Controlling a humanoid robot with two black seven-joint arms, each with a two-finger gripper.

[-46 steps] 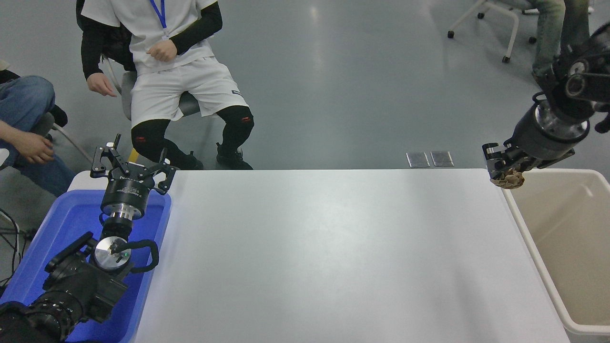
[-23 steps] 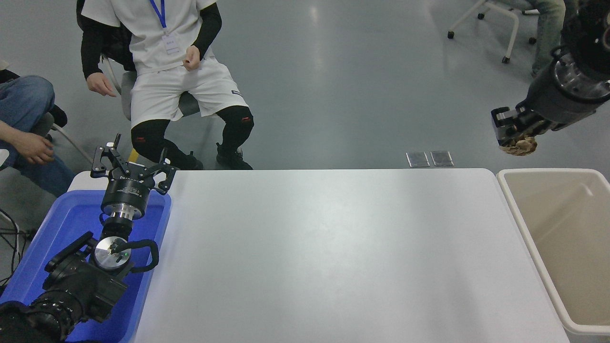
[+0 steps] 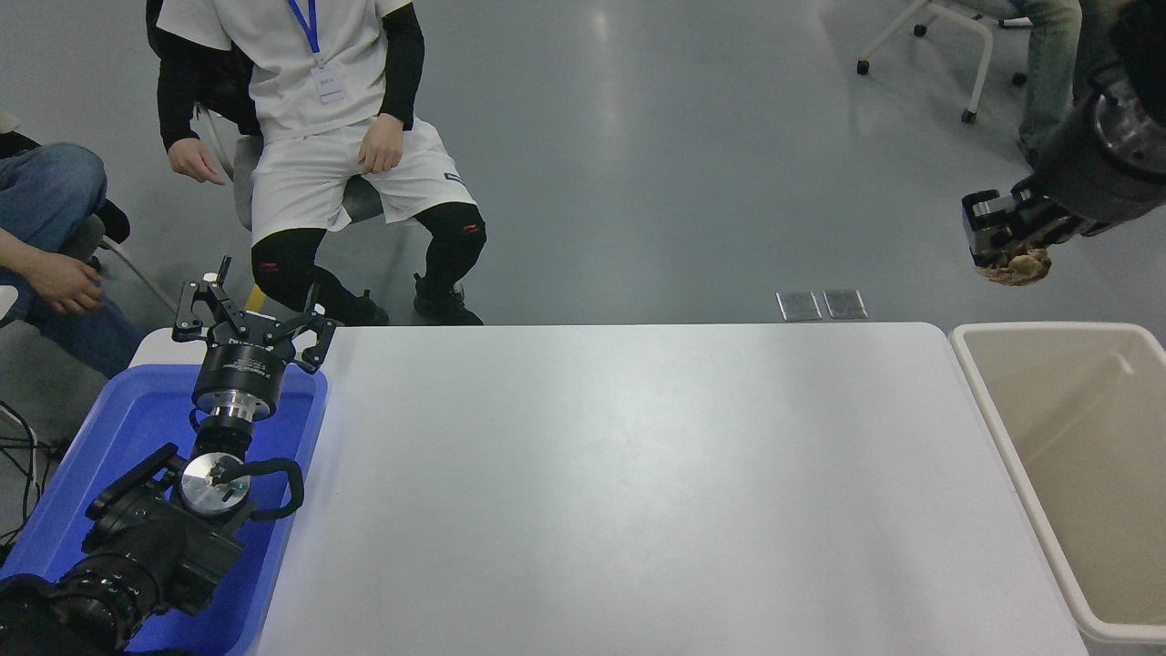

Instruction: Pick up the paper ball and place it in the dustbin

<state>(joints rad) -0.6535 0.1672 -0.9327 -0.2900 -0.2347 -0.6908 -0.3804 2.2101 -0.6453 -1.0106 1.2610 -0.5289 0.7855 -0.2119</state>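
A tan crumpled paper ball (image 3: 1017,267) hangs in the air at the upper right, with my right gripper (image 3: 1007,248) shut on it. It is held high, above and slightly beyond the far left corner of the cream dustbin (image 3: 993,401), which stands against the table's right end and looks empty inside. My left gripper (image 3: 252,314) is parked at the lower left over a blue tub, its fingers spread open and holding nothing.
The blue tub (image 3: 118,428) sits at the table's left end under my left arm. The white table (image 3: 619,483) lies between the two tubs. One person sits on a chair (image 3: 319,137) beyond the far left; another person's arm (image 3: 46,264) shows at the left edge.
My right gripper has lifted the paper ball higher above the dustbin's far left corner and carried it a little to the right. The seated person lowered a hand to the lap. My left arm stayed still.
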